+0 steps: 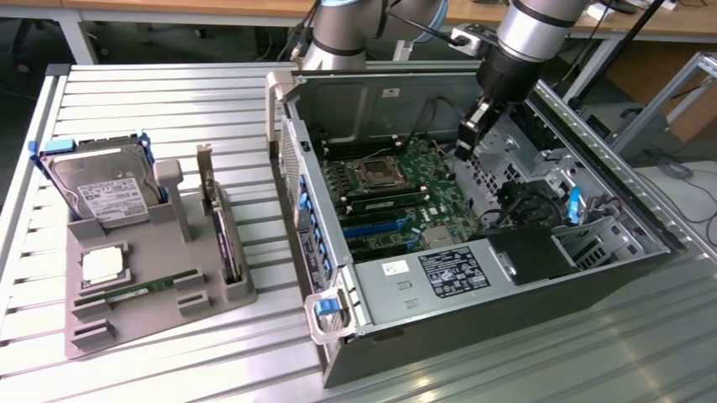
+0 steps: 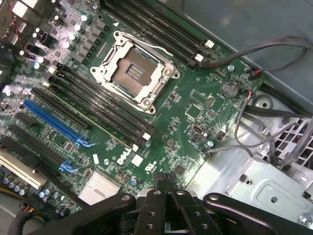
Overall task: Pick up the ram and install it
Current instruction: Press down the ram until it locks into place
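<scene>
Pincer (image 1: 466, 144) closed and empty, hovering above the motherboard (image 2: 195, 117) inside the open computer case (image 1: 471, 277). The ram (image 1: 137, 292) lies in the grey holder (image 1: 157, 323) near the surface's left edge in the exterior view; pickup and installation both remain.

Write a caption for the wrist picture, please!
Shut pincer hovers empty above the motherboard, near its bare processor socket.

Bright, even overhead light; soft shadows
</scene>
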Motion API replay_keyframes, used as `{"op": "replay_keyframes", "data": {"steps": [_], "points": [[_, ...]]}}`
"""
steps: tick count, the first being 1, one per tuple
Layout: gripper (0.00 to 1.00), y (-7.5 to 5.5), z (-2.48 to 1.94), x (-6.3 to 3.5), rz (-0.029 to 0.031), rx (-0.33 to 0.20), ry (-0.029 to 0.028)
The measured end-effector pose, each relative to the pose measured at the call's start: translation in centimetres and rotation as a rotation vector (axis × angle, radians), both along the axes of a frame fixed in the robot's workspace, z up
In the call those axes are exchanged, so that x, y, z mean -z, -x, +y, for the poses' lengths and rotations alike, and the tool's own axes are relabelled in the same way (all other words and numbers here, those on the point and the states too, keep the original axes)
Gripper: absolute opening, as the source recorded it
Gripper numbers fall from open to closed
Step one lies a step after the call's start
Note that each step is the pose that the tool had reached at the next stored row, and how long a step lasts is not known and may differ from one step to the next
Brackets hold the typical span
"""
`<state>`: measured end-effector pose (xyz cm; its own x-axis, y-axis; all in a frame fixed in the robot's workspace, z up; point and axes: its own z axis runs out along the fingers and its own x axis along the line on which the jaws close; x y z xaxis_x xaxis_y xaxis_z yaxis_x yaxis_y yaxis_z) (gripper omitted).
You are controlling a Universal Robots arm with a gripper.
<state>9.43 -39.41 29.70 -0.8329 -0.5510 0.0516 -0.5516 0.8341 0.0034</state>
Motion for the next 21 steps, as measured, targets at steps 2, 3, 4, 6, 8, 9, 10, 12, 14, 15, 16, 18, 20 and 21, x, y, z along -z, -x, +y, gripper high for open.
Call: {"op": "replay_keyframes", "data": {"steps": [2,3,4,6,8,9,10,12,14,15,16,18,20,21], "points": [[0.11,0.0,0.0,0.01,0.0,0.02,0.0005],[0.11,0.0,0.0,0.01,0.0,0.029,0.0007],[0.11,0.0,0.0,0.0,0.0,0.054,0.0012],[0.11,0.0,0.0,0.01,0.0,0.116,0.0019],[0.11,0.0,0.0,0.01,0.0001,0.167,0.0021],[0.11,0.0,0.0,0.01,0.0001,0.192,0.0022],[0.11,0.0,0.0,0.01,0.0001,0.215,0.0021],[0.11,0.0,0.0,0.01,0.0002,0.27,0.0021],[0.11,0.0,0.0,0.01,0.0002,0.304,0.0021],[0.11,0.0,0.0,0.01,0.0003,0.325,0.0021],[0.11,0.0,0.0,0.01,0.0003,0.357,0.0021],[0.11,0.0,0.0,0.02,0.0003,0.407,0.0024],[0.11,0.0,0.0,0.03,0.0,0.464,0.0039],[0.11,0.0,0.0,0.04,-0.0001,0.493,0.0045]]}}
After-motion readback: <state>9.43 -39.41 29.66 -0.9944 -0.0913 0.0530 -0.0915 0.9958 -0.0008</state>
